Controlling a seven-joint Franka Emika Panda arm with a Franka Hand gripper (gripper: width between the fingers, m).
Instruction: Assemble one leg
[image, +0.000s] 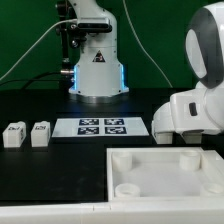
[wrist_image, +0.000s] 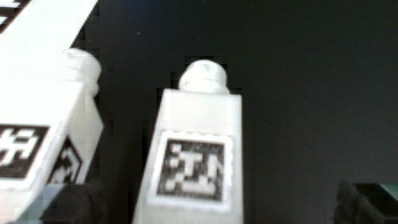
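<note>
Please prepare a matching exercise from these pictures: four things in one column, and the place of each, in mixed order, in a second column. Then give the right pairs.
1. small white cubes
2. marker board
3. white tray-like part
4. leg

A. nearest the camera, exterior view's right
B. exterior view's left
C. middle, before the arm's base
D. under the gripper

Pairs: 1-B, 2-C, 3-A, 4-D.
</note>
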